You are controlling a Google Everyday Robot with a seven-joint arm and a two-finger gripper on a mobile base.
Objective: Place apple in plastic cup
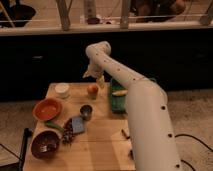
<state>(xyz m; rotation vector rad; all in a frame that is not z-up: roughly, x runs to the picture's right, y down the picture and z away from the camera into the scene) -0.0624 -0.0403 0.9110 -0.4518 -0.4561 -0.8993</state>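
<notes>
The apple (92,90), small and orange-red, sits on the wooden table (100,140) near its far edge. A finger of my open gripper, pale yellow-green, is just behind and right of the apple, partly covered by my arm. My gripper (92,75) hangs down from the white arm above the far edge of the table, just above and behind the apple. It holds nothing that I can see.
A white round tub (62,90) stands left of the apple. A metal cup (86,111), an orange bowl (47,108), a dark bowl (45,143) and a blue packet (77,125) lie nearer. A green tray (116,102) with a yellow item (119,92) is at the right.
</notes>
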